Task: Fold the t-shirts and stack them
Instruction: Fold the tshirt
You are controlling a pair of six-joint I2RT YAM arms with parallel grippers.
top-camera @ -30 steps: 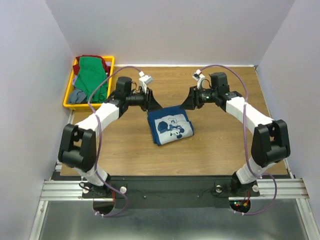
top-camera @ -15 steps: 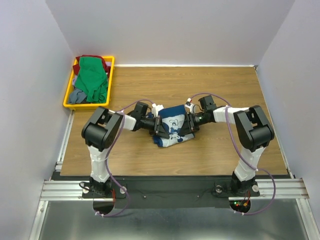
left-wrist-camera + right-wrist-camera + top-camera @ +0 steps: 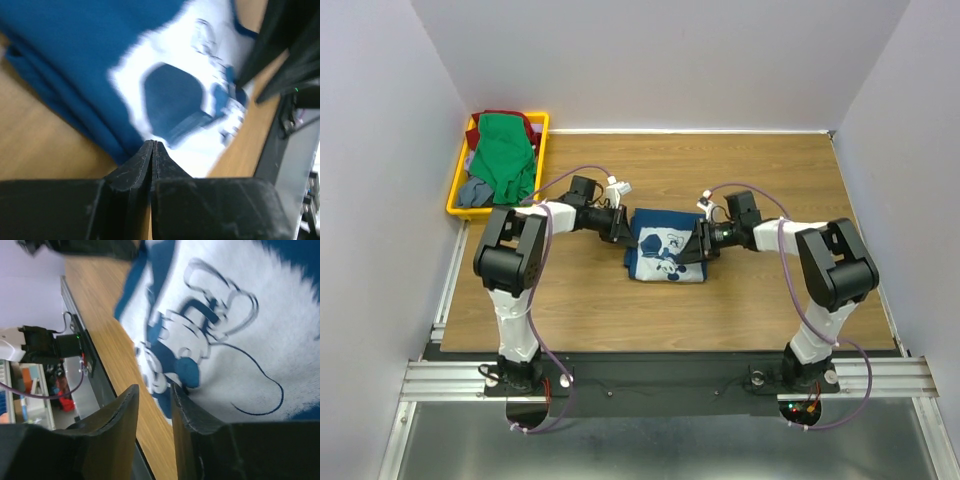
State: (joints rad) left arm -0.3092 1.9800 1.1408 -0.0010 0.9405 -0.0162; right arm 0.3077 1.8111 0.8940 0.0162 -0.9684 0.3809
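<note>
The folded navy-blue t-shirt (image 3: 666,250) lies flat near the middle of the wooden table (image 3: 780,180), its white cartoon print facing up. The left gripper (image 3: 621,226) sits low at the shirt's 9 o'clock edge. In the left wrist view its fingers (image 3: 142,157) are pressed together with no gap, tips at the cloth's edge. No cloth is caught between them. The right gripper (image 3: 699,243) is at the shirt's 3 o'clock edge. In the right wrist view its fingers (image 3: 125,405) stand slightly apart just over the print, with nothing between them.

At 10 o'clock from the shirt, in the table's far left corner, is the yellow plastic tray (image 3: 542,128). In it a bright green t-shirt (image 3: 506,152) is heaped over a dark red t-shirt (image 3: 500,116), with a grey-blue t-shirt (image 3: 475,190) bunched at the tray's 6 o'clock end.
</note>
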